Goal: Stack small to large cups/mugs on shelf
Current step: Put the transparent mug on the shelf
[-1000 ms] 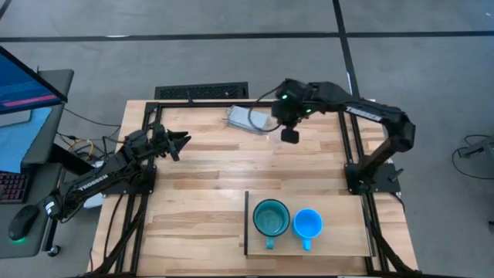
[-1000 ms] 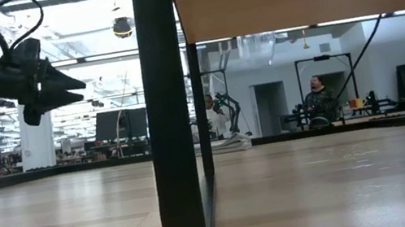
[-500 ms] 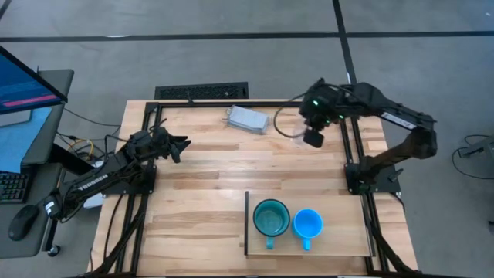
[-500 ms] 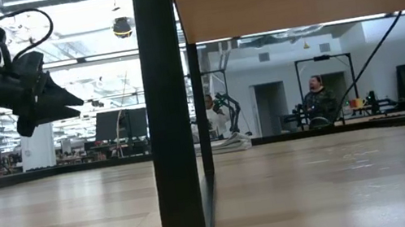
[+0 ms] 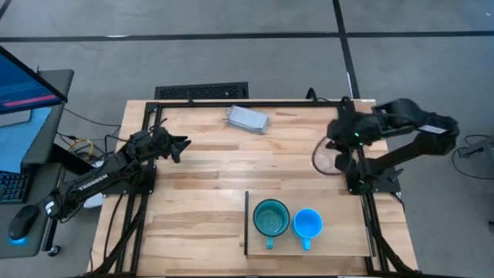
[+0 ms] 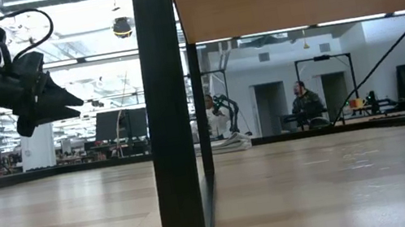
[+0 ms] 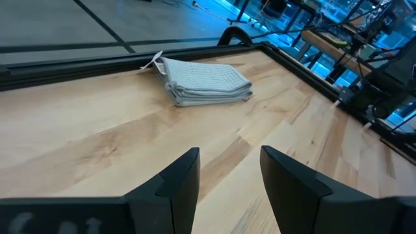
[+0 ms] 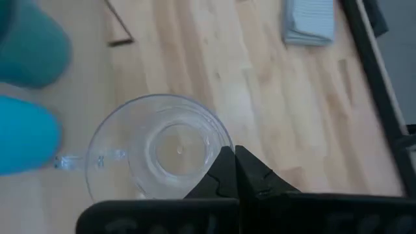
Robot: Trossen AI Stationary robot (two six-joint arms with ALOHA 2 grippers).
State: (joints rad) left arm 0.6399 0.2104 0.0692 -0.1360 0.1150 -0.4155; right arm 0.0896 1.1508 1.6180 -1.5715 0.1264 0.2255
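The right tool (image 8: 233, 170) is pinched shut on the rim of the clear cup (image 8: 158, 147), carried near the shelf (image 5: 340, 245), where the teal mug (image 5: 271, 218) and blue mug (image 5: 307, 224) stand side by side. Smooth, thin plastic or glass held by one edge is judged liable to slip or tilt. The left tool (image 7: 229, 175) is spread, idle, well apart.

Both arms are matte black, built of slim tubular links joined by chunkier rounded joint housings. The left arm (image 5: 100, 181) carries white lettering along its forearm link. The right arm (image 5: 401, 127) shows a small green indicator light near its wrist, with a thin black cable looping off it. The fingers (image 7: 179, 185) are dark, flat, angular plastic wedges that taper toward blunt tips.
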